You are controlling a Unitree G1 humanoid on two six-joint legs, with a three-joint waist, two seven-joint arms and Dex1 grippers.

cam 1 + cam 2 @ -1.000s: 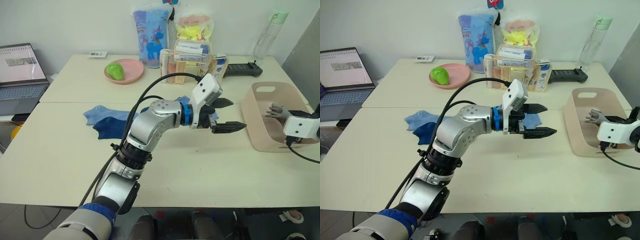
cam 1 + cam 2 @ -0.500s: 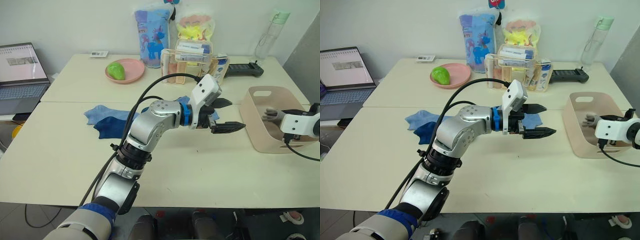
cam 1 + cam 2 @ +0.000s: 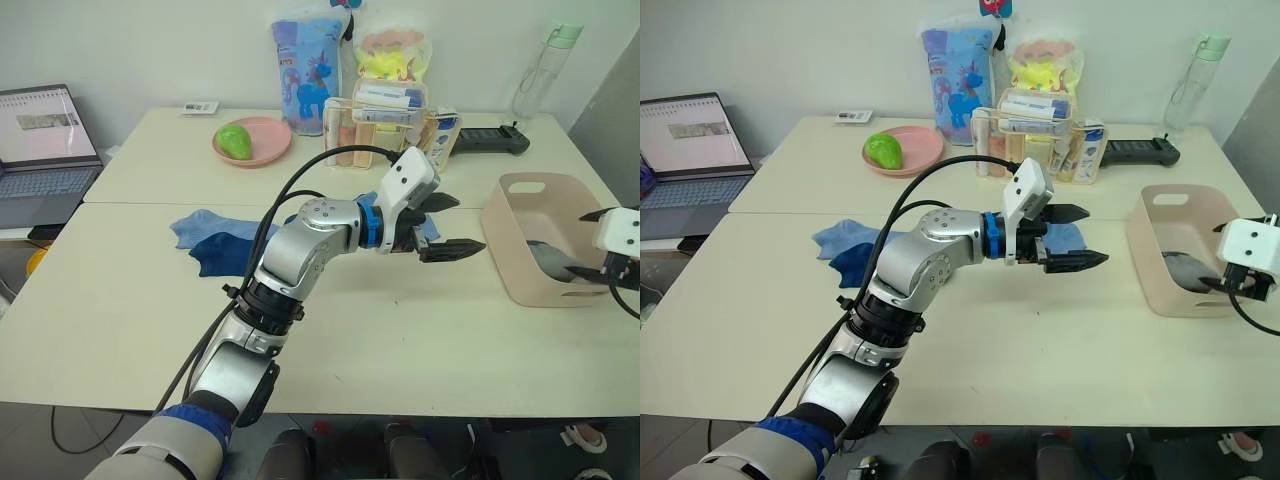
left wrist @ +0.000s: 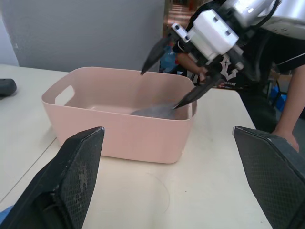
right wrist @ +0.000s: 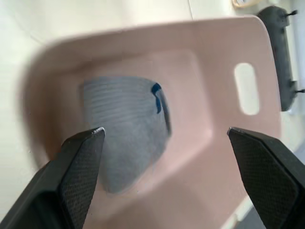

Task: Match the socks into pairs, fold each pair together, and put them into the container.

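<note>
The grey socks (image 3: 548, 258) lie folded on the floor of the pale pink container (image 3: 508, 262) at the right of the table; the right wrist view looks down on the grey socks (image 5: 127, 128) in the container (image 5: 205, 90). My right gripper (image 3: 588, 242) hangs open and empty over the container's right rim. My left gripper (image 3: 455, 224) is open and empty above the table's middle, pointing at the container. A light blue sock (image 3: 190, 228) and a dark navy sock (image 3: 226, 254) lie flat at the left, behind my left arm. More blue fabric (image 3: 1068, 238) shows under the left gripper.
Along the back stand a round pink plate (image 3: 262, 152) with a green object, a clear organiser (image 3: 380, 125), two bags, a bottle (image 3: 535, 70) and a black device (image 3: 490, 140). A laptop (image 3: 40, 150) sits far left. A person (image 4: 286, 90) stands beyond the container.
My right gripper has opened and let the grey socks drop into the container, then drawn back towards the right. The left arm has stayed where it was.
</note>
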